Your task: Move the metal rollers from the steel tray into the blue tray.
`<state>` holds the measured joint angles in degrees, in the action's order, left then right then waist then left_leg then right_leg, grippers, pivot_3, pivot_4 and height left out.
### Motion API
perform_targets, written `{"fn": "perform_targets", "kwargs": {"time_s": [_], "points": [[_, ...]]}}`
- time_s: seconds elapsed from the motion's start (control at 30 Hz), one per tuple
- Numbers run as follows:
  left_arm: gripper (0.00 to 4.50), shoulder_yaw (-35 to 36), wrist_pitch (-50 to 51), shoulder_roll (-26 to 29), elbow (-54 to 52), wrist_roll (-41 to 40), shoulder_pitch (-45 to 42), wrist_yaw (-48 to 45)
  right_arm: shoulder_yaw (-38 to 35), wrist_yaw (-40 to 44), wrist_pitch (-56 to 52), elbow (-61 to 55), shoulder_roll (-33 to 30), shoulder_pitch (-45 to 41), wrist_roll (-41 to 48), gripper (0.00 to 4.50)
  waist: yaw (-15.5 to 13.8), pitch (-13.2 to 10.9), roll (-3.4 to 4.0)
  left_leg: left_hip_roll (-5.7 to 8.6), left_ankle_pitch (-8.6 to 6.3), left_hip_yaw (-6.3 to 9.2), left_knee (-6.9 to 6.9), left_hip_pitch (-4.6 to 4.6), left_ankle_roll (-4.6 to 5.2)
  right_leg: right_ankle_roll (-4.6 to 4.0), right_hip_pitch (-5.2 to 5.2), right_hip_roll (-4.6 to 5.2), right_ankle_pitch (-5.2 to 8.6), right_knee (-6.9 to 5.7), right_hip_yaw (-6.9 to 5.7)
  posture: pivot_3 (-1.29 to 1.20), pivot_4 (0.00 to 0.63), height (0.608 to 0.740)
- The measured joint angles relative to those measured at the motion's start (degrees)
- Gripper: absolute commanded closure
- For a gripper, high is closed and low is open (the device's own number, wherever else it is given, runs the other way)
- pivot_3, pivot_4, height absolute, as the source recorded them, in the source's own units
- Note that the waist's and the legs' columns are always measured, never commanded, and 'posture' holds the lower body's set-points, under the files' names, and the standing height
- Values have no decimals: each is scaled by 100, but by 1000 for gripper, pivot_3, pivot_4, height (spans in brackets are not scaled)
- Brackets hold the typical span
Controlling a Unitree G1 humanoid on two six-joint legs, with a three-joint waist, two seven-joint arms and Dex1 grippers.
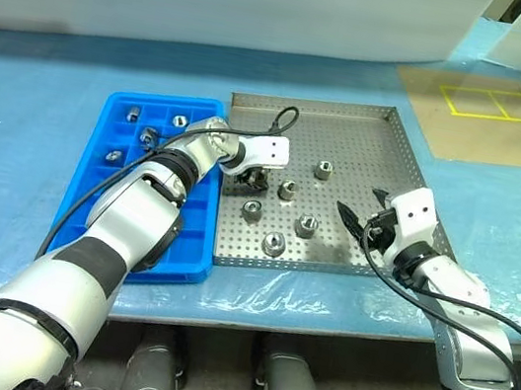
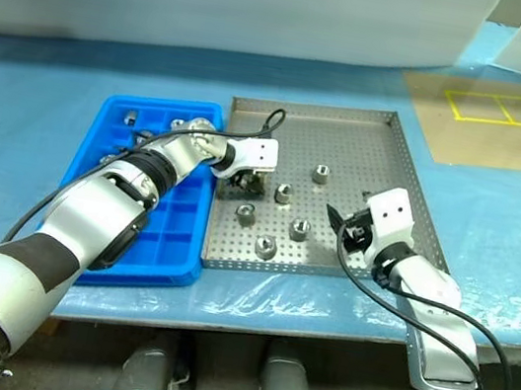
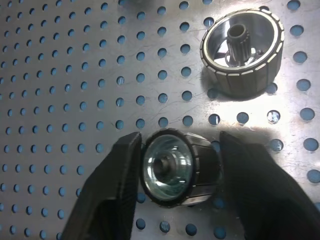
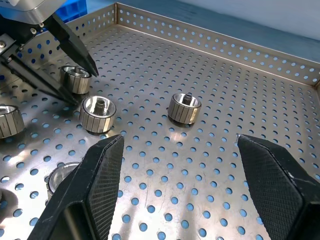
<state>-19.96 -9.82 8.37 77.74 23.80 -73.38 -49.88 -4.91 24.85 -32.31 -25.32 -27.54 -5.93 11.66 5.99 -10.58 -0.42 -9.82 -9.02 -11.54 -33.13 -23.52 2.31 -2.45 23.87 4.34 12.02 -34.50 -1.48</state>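
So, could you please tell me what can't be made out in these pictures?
- Blue tray: the left arm covers its middle in the head views, so the roller count there is unsure.
- Roller between the left hand's fingers: left wrist view doesn't settle whether both pads touch it.
- Roller: cut off at the edge of the right wrist view.

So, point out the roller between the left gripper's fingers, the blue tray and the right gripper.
roller (image 3: 172, 167), left wrist view, its open face.
blue tray (image 1: 115, 109), left eye view, far-left rim.
right gripper (image 4: 200, 187), right wrist view, midway between fingertips.
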Motion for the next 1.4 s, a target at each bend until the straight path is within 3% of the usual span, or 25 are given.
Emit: {"fn": "perform_targets", "kwargs": {"time_s": [0.07,0.23,0.57,0.77,1.0,1.2,1.4], "points": [[2308,4,3,12,0,16,0,50,0,-4,6,0,1,-2,0,804,36,0,0,1,0,3,1,-2,1,-1,0,0,-1,0,0,-626,150,740],[2941,39,-20,46,-25,10,-2,36,11,-7,10,3,1,-19,-9,804,125,0,0,1,-5,5,1,-6,7,-15,-1,0,-9,6,-4,-623,150,740],[2941,457,-583,123,-45,-395,227,-513,117,45,86,209,0,-231,-20,804,126,0,0,2,-8,6,2,-25,18,-17,11,2,-12,14,-7,-554,150,740],[2941,499,-882,426,-165,-441,348,-679,192,165,202,505,-1,-460,-41,804,107,0,1,-1,-9,6,3,-30,27,-18,16,2,-12,14,-11,-508,150,740],[2941,1061,-1155,844,-708,-1023,382,-604,405,332,400,838,29,-734,-45,804,62,0,1,-1,-10,5,3,-29,25,-19,16,6,-13,11,-10,-408,150,740],[2941,1526,-996,1316,-2588,-1926,1393,-1121,475,550,615,1357,81,-1289,-35,804,-33,-1,3,-8,-7,0,6,-21,24,-22,24,5,-13,-11,-9,-286,150,740],[2941,2074,721,1955,-5989,-3100,3165,-1146,916,1066,853,1906,321,-2219,-35,804,-296,-9,12,-34,11,-7,15,-12,-19,-27,39,-2,-13,-41,-12,-124,150,740]]}}
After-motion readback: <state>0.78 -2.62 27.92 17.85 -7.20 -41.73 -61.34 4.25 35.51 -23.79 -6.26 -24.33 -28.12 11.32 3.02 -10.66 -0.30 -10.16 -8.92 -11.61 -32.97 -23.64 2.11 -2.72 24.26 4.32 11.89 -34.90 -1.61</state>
